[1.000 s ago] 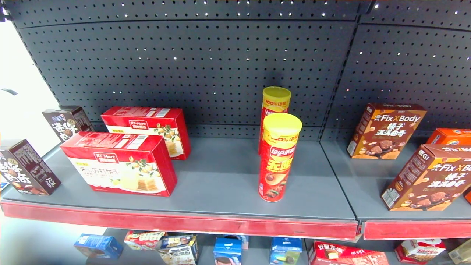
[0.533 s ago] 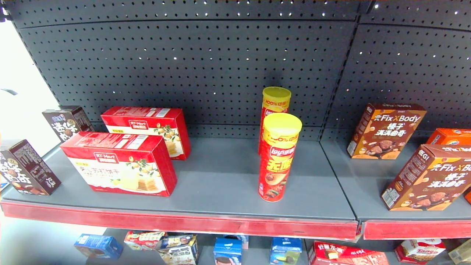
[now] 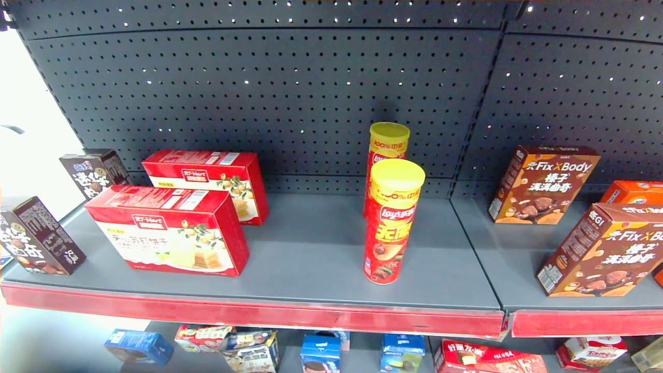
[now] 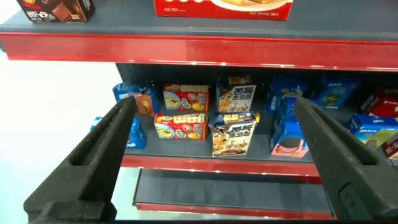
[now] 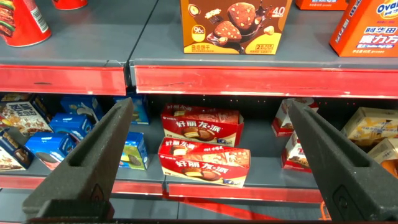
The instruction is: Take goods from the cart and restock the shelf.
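The grey shelf board point(image 3: 311, 248) with a red front strip carries two red biscuit boxes point(image 3: 171, 230), two tall red chip cans with yellow lids point(image 3: 391, 223), one behind the other, and brown cookie boxes point(image 3: 544, 184) on the right. My left gripper point(image 4: 212, 106) is open and holds nothing, facing the lower shelf below the red strip point(image 4: 199, 46). My right gripper point(image 5: 210, 104) is also open and holds nothing, in front of the lower shelf's red cake boxes point(image 5: 202, 124).
Dark brown boxes point(image 3: 39, 241) stand at the shelf's left end, and an orange box point(image 3: 632, 191) at the far right. A black pegboard wall point(image 3: 290, 93) backs the shelf. Bare board lies between the red boxes and the cans. The lower shelf point(image 4: 205, 146) holds several small snack boxes.
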Motion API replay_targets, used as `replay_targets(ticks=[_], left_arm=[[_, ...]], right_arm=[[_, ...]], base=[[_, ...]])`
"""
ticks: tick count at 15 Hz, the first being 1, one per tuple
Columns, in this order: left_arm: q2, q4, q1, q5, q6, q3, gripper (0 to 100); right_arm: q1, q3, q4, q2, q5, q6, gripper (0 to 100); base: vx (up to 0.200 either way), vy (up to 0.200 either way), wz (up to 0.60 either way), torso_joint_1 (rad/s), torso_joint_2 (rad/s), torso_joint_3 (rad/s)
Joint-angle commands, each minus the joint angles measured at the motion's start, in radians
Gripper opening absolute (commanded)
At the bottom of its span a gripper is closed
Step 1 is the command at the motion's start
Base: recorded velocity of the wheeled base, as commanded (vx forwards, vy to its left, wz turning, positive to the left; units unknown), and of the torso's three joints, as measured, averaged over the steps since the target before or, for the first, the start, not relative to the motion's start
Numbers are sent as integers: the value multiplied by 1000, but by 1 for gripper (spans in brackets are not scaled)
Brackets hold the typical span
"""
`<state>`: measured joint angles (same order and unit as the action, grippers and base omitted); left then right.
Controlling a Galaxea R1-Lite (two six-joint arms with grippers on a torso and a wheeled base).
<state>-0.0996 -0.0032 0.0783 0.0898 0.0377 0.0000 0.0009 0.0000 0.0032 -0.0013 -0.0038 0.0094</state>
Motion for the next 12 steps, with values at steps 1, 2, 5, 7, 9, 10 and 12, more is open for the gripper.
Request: replay_targets(ticks=[1, 2, 5, 7, 9, 10, 12], left_arm=[[-6, -1, 0, 1, 1, 0, 100], [-6, 0, 0, 1, 1, 0, 100], [-6, -1, 0, 1, 1, 0, 100], [-6, 0, 0, 1, 1, 0, 100], [-5, 0, -3, 1, 2, 0, 100], [-5, 0, -3, 1, 2, 0, 100], [-5, -1, -3, 1, 2, 0, 100]], right_arm=[[1, 0, 0, 1, -1, 0, 100], [1, 0, 0, 1, 1, 0, 100], [1, 0, 0, 1, 1, 0, 100], [1, 0, 0, 1, -1, 0, 100], [1, 0, 0, 1, 1, 0, 100], [2, 0, 3, 1, -1, 0, 100], [2, 0, 0, 1, -1, 0, 100]], base=[[0, 0, 0, 0, 0, 0], [0, 0, 0, 0, 0, 0], [0, 0, 0, 0, 0, 0], [0, 0, 0, 0, 0, 0], [0, 0, 0, 0, 0, 0], [0, 0, 0, 0, 0, 0], [0, 0, 0, 0, 0, 0]])
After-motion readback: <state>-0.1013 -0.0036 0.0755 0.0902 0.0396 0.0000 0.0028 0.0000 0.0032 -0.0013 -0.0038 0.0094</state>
